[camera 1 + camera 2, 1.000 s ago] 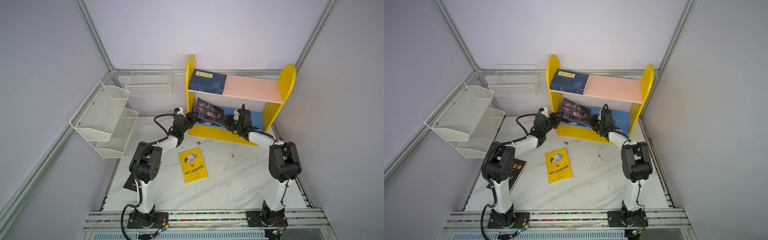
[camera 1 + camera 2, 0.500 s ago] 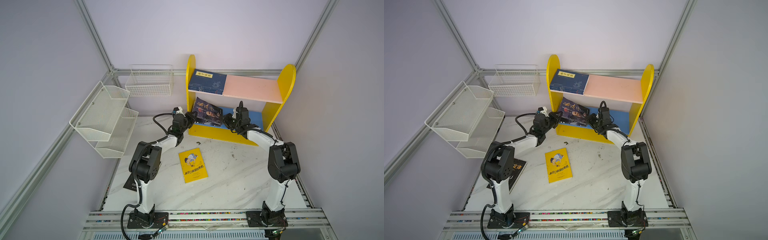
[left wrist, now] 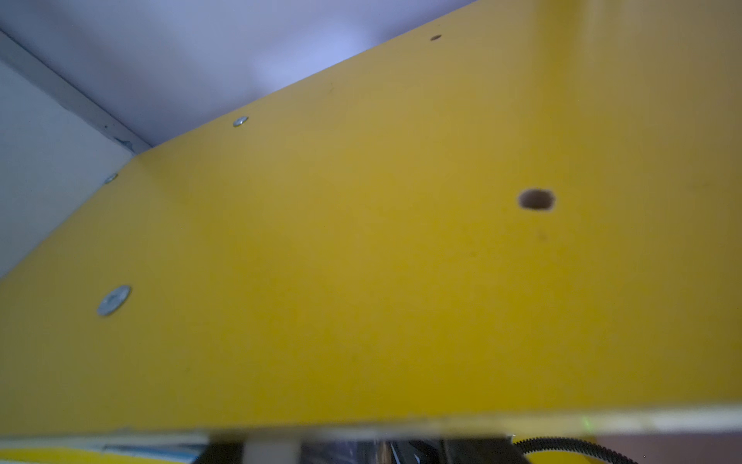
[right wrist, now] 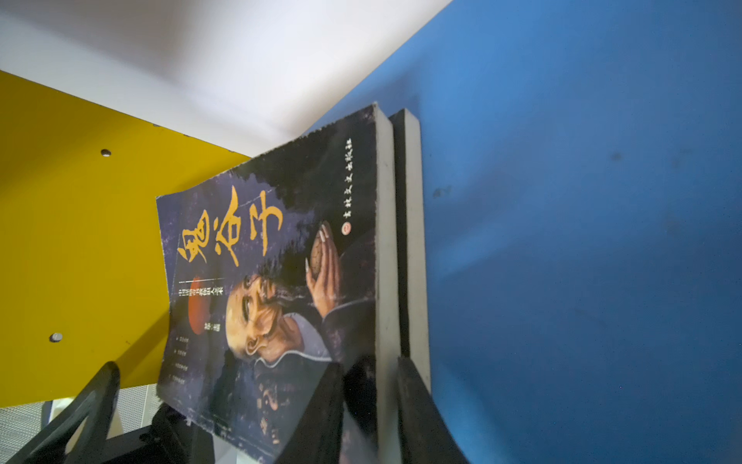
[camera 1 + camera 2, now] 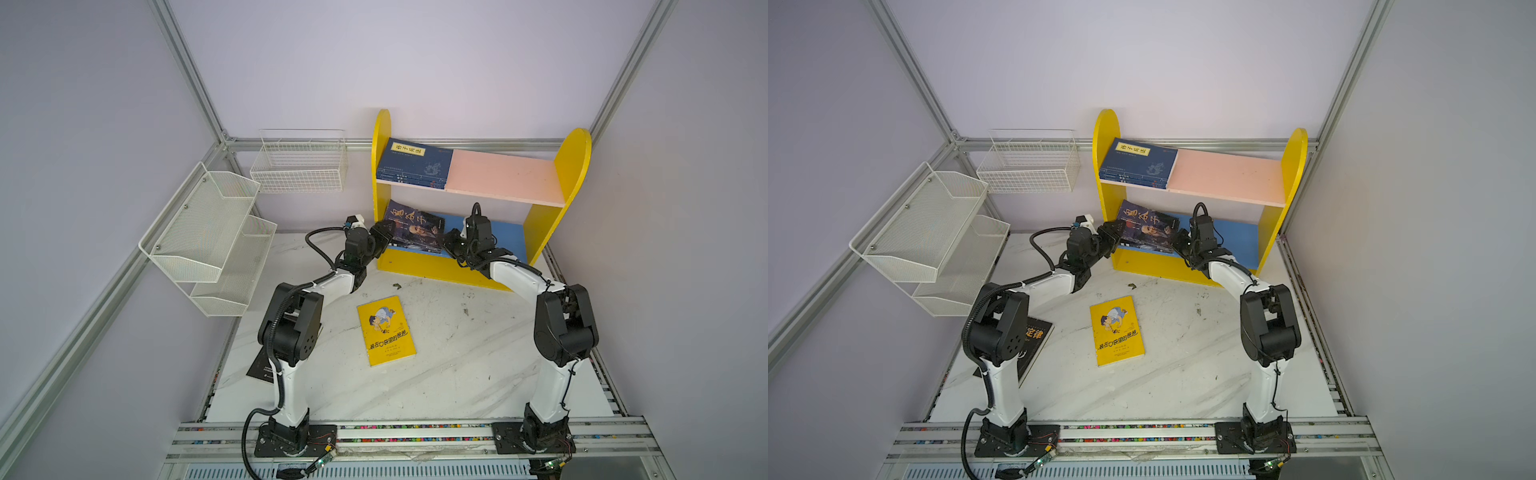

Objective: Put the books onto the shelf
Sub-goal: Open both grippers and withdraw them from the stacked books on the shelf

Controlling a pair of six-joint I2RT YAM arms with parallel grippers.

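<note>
You are seating the black book [image 4: 273,281] on the shelf [image 5: 573,166].
Your right gripper [image 4: 369,373] pinches its edge, and it lies askew on a second book [image 4: 411,225] on the blue board [image 4: 582,241]. Your left gripper [image 5: 381,237] stands open at its corner. Next, I judge: settle it flat, let go, then fetch the dark book [image 5: 386,330] from the table [image 5: 457,353].

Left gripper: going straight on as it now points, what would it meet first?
Probably the corner of the dark paperback with the old man's portrait, directly before the open left gripper; the shelf's yellow wooden side panel is beside it, depth unclear.
</note>
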